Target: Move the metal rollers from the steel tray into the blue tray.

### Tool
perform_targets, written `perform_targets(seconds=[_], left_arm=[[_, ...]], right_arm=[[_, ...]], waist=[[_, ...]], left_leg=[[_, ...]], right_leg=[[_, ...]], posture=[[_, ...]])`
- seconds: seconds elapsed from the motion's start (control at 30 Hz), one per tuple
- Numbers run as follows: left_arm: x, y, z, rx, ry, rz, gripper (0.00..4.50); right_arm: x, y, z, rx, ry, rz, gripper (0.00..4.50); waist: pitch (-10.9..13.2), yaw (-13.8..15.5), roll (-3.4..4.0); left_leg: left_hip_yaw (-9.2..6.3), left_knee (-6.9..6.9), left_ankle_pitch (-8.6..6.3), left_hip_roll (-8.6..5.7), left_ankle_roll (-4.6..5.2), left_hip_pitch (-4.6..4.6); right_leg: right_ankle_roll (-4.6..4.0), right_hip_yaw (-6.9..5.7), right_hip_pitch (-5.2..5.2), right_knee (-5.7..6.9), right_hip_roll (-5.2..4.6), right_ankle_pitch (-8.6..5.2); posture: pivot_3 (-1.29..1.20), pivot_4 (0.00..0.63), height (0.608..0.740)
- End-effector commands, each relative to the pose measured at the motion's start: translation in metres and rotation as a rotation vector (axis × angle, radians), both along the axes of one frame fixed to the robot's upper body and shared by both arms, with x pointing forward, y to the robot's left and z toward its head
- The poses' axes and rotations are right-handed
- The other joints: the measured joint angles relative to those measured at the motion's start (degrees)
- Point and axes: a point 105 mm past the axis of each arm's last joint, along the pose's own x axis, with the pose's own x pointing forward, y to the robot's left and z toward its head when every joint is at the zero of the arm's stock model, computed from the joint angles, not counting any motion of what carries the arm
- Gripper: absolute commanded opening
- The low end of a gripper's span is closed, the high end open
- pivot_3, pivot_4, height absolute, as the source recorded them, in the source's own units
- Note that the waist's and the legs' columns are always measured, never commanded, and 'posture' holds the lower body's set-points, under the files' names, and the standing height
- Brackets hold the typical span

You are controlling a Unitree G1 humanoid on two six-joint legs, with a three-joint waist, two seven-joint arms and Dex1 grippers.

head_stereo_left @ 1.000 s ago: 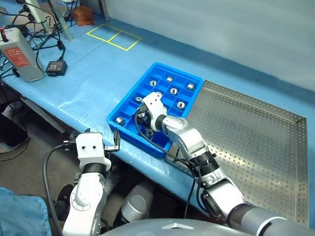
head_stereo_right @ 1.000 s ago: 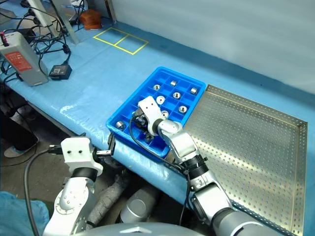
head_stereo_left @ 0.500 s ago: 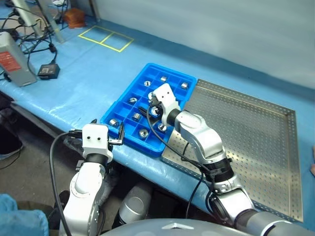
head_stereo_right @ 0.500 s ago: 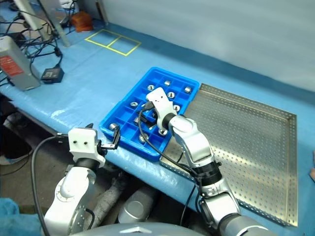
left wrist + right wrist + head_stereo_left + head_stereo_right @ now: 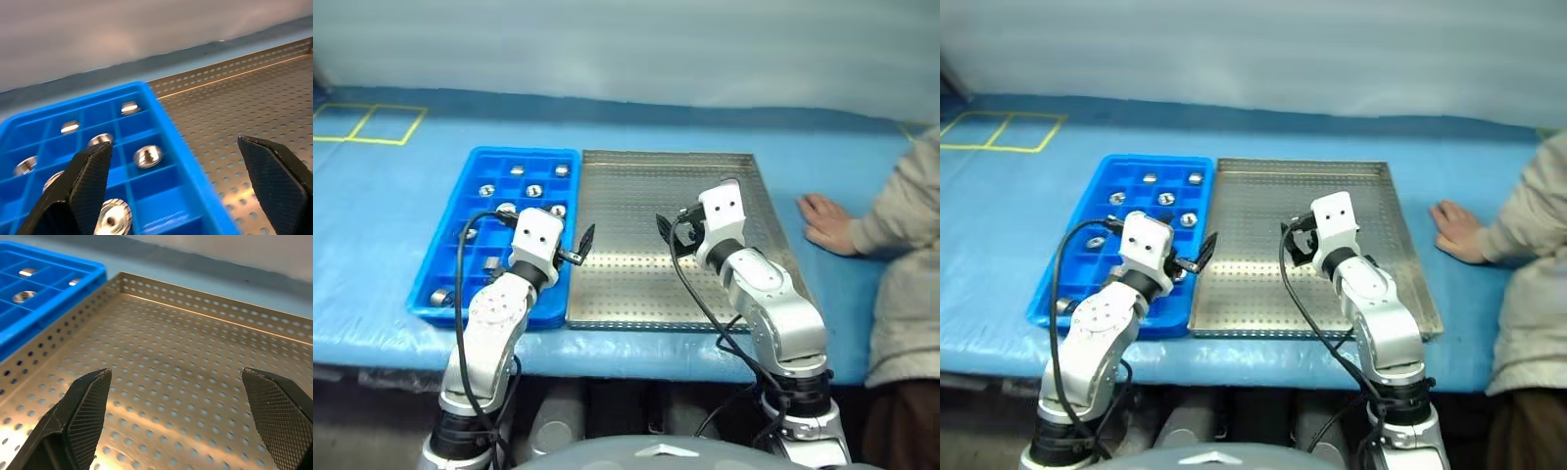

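Metal rollers (image 5: 535, 191) sat in separate squares of the blue tray (image 5: 458, 201), touching the steel tray (image 5: 636, 284) on the counter (image 5: 372, 196).
Left tool (image 5: 188, 188) hung wide over both trays' meeting edge; right tool (image 5: 188, 418) wide over bare steel; a person's hand (image 5: 826, 221) rested nearby.

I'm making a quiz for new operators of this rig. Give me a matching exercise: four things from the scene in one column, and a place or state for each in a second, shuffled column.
Things:
1. metal rollers
2. steel tray
3. right end effector
4. person's hand

Places or states:
A. open above the perforated floor
B. resting on the blue cover, right of the steel tray
C. in compartments of the blue tray
D. no rollers visible on it

Pairs: 1-C, 2-D, 3-A, 4-B
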Motion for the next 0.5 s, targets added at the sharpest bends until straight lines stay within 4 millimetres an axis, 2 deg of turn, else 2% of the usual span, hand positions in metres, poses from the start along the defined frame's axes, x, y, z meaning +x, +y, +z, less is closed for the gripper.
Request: perform_targets(seconds=[0.03, 0.23, 0.5], left_arm=[[-0.002, -0.008, 0.004, 0.001, -0.004, -0.083, 4.50], [-0.009, -0.019, -0.009, 0.030, 0.062, -0.177, 4.50], [-0.011, -0.010, -0.011, 0.019, 0.072, -0.122, 4.50]], right_arm=[[-0.009, -0.003, 0.011, 0.011, -0.037, -0.002, 4.46], [-0.024, -0.001, -0.001, -0.026, 0.020, 0.074, 4.46], [-0.036, 0.001, -0.014, -0.066, 0.086, 0.163, 4.46]], waist=[[0.03, -1.66, -0.04], [0.06, -2.48, -0.08], [0.09, -2.16, -0.14]], left_leg=[[0.09, -0.07, 0.00, 0.01, 0.01, 0.20], [0.20, -0.07, 0.04, 0.04, 0.02, 0.57], [0.45, 0.02, 0.10, 0.11, 0.10, 0.59]], right_leg=[[-0.04, 0.14, 0.05, 0.09, 0.01, -0.03], [-0.11, 0.44, 0.09, 0.66, 0.10, -0.47], [-0.01, 0.90, 0.04, 0.66, -0.01, -0.41]], posture=[[0.02, 0.150, 0.740], [0.04, 0.150, 0.740], [0.08, 0.150, 0.740]])
